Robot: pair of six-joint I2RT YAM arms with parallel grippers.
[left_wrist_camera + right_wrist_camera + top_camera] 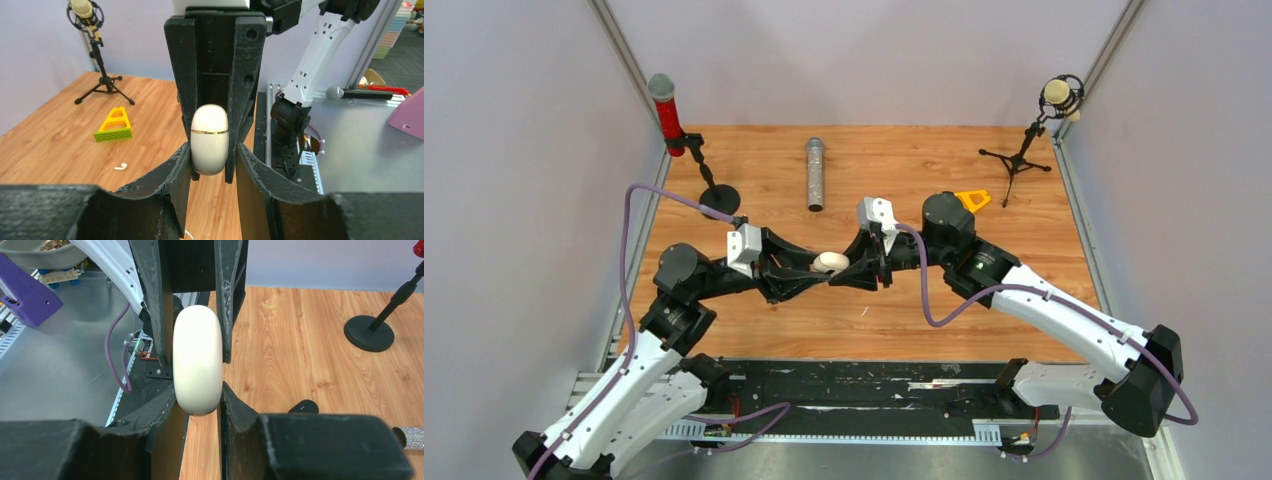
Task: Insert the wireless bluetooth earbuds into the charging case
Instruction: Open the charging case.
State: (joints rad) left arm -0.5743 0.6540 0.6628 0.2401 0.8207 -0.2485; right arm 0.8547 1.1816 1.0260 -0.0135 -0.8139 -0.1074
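Two grippers meet above the table (824, 335) with the charging case (829, 262) suspended between them. The right gripper (198, 394) has its fingers pressed on the cream case from both sides, so the case sits between its fingertips, clear of the wood below. The left gripper (211, 161) flanks the same case from the opposite end, one tip touching the shell. The right pair of fingers is squeezing the case; the left pair is merely bracketing it. The lid is shut, the thin gold seam unbroken around the waist, and nothing is visible inside. Below and to one side of the left gripper, well apart from the case, a small white piece (120, 166) lies on the wood near a yellow-green wedge (114, 125). It may be a stemmed earbud, but it is too small to be sure. No black earbuds can be made out. Progress, as judged, is early: the case is lifted and presented for opening, yet no earbud is seated and none is in either gripper. Opening the lid, fetching each earbud and seating it all remain.
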